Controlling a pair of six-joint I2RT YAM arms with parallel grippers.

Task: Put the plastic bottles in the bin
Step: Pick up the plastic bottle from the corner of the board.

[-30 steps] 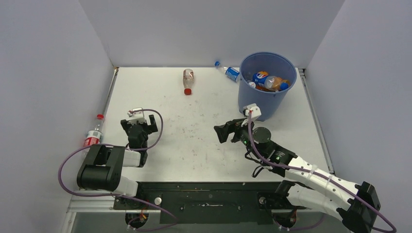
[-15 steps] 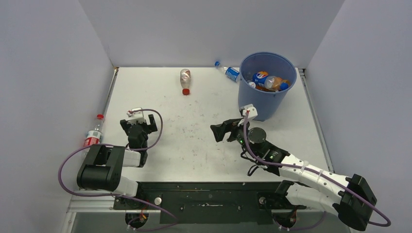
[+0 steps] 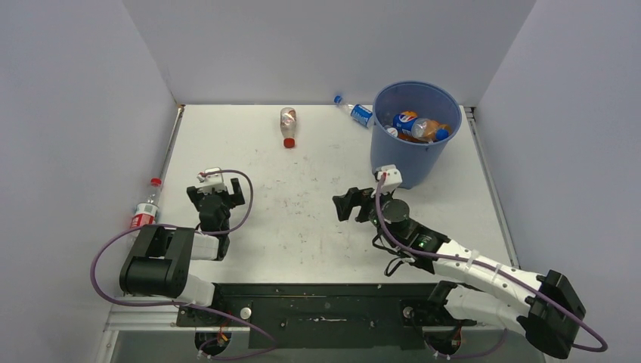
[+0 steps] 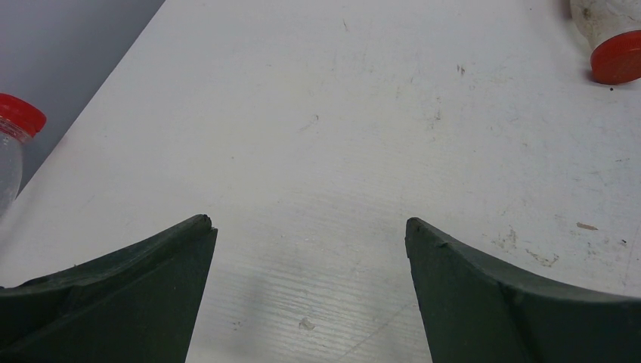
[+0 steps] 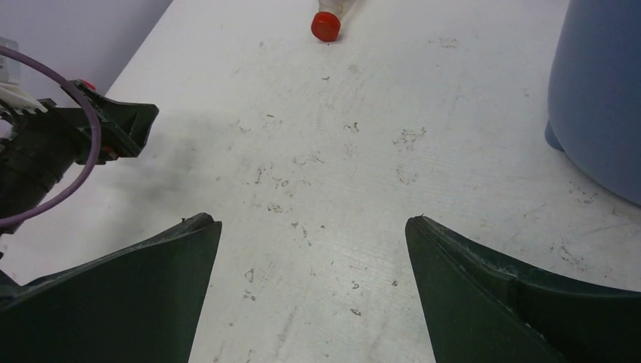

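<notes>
Right gripper wide, empty, near bin, perhaps above table

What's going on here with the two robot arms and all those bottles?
Two arms are clearing a table. Several plastic bottles already lie in the blue bin. Neither arm holds anything: the left tool and the right tool are both open over the table. Three are left outside: a red-capped bottle at the far middle, a blue-capped bottle just left of the bin, and another red-capped bottle by the left wall.

Left end effector spread wide, scuffed table, red-capped bottle left
</notes>
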